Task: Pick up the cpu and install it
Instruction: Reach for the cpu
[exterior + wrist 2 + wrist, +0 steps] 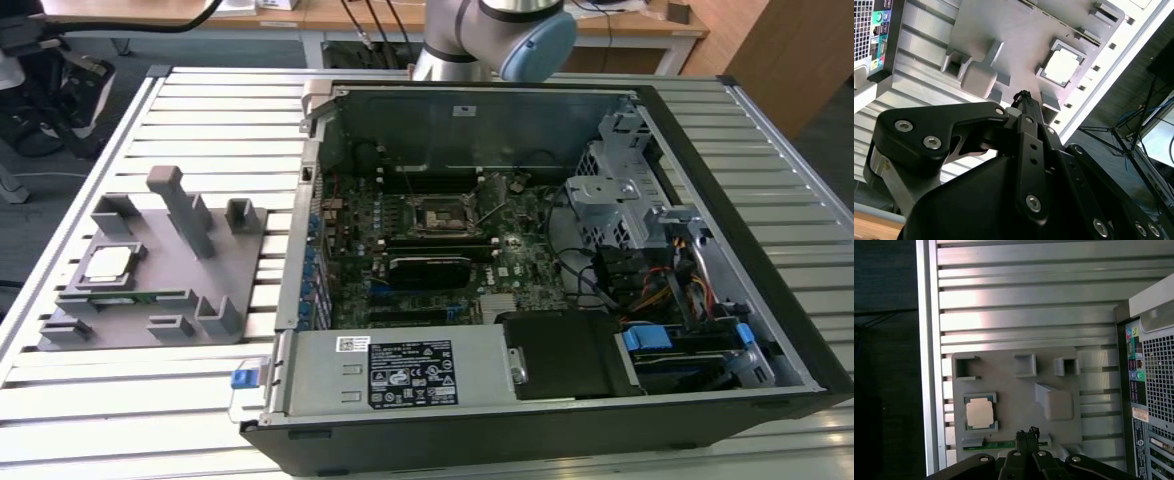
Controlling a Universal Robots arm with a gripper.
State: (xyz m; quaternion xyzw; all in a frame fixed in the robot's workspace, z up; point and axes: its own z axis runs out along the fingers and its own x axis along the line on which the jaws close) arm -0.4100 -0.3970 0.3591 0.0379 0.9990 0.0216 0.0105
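At nine o'clock in the exterior view, on the slatted metal tabletop, the grey plastic fixture is lying just beside the open computer case. The cpu is sitting flat in a square pocket on the fixture's nine o'clock side, its pale silver top facing up. A thin green memory stick is lying in a slot just beside it, toward six o'clock. Inside the case the motherboard is lying exposed. Its socket is sitting toward the board's twelve o'clock, well apart from the cpu. Part of the robot arm is showing at twelve o'clock, beyond the case's far wall.

In both wrist views the pincer is hanging above the fixture with its fingertips pressed together and gripping nothing. In the first wrist view its tip is lining up over the fixture's edge by the memory stick, with the cpu near it but apart. In the second wrist view the pincer is pointing at the fixture, and the cpu is resting untouched in its pocket
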